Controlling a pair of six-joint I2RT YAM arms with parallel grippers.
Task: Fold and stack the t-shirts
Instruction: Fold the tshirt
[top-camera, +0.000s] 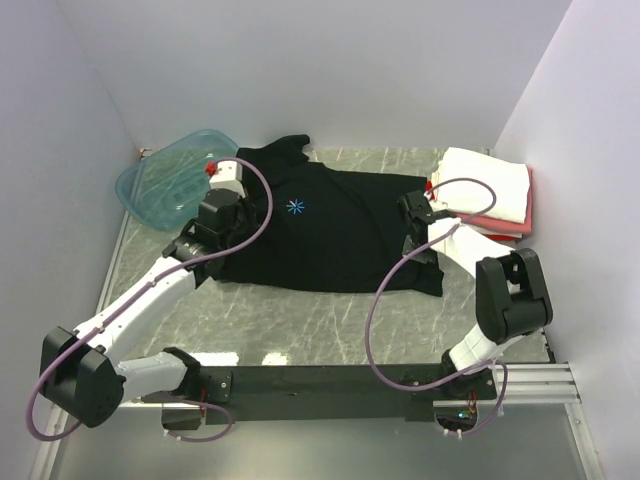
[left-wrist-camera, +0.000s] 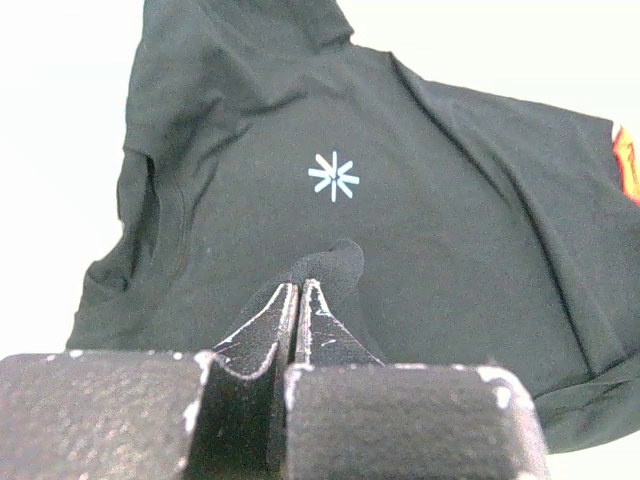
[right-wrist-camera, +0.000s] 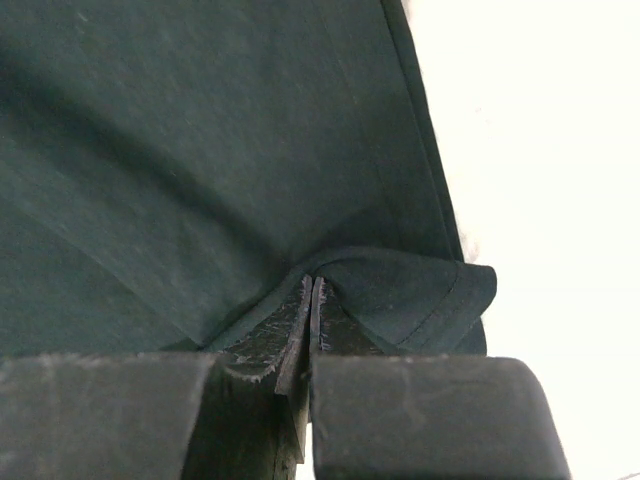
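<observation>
The black t-shirt (top-camera: 330, 225) with a small blue starburst mark (top-camera: 294, 207) lies spread across the middle of the table. My left gripper (top-camera: 222, 205) is shut on its left edge; in the left wrist view the jaws (left-wrist-camera: 300, 285) pinch a fold of black cloth (left-wrist-camera: 335, 262) below the starburst (left-wrist-camera: 333, 176). My right gripper (top-camera: 418, 215) is shut on the shirt's right side; in the right wrist view the jaws (right-wrist-camera: 312, 282) pinch a hemmed corner (right-wrist-camera: 420, 295). A stack of folded shirts, white (top-camera: 488, 185) on top of red (top-camera: 500, 225), sits at the back right.
A translucent teal plastic tub (top-camera: 170, 180) stands at the back left, just behind my left gripper. White walls close in the table on the left, back and right. The black arm-base rail (top-camera: 330, 385) runs along the near edge.
</observation>
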